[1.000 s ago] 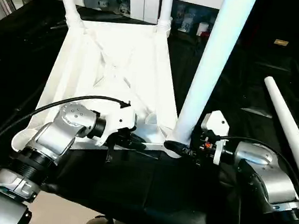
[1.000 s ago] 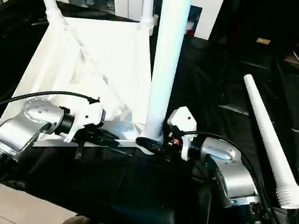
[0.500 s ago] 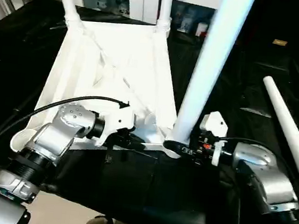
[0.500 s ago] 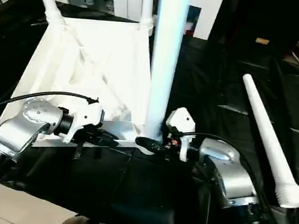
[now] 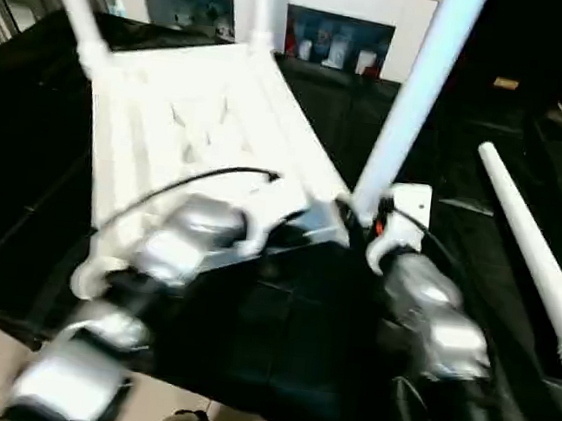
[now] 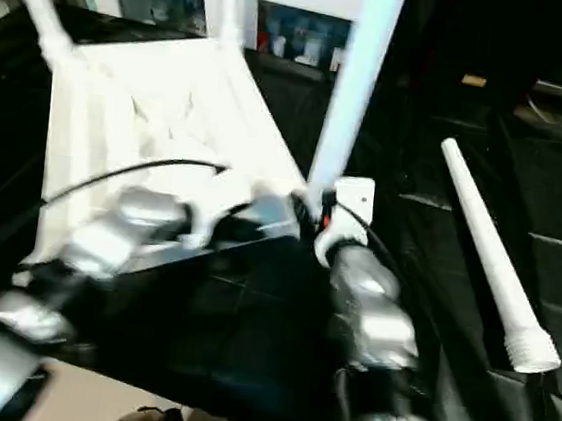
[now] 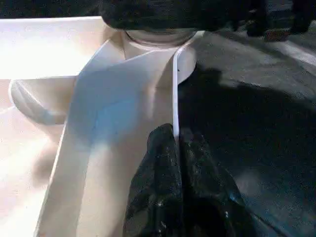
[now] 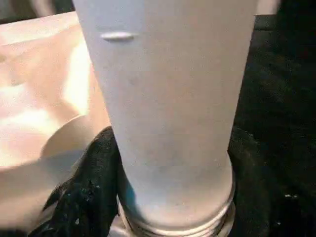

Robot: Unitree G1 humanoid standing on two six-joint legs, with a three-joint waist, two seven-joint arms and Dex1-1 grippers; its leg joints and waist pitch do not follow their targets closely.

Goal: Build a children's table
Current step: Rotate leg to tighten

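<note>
The right hand (image 8: 170, 197) grips the third leg (image 5: 414, 94) at its corner socket; the left hand (image 7: 178, 148) pinches the upturned children's table (image 5: 186, 110) rim. Keep the leg straight while seating it.

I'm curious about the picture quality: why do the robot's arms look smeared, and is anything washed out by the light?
Both eye views are motion-blurred, the silver forearms most. Left eye view: the table top glares near white, ribs faint. Left wrist view: sharper, the left gripper casts a shadow over the black cloth. Right wrist view: the leg is evenly lit.
</note>
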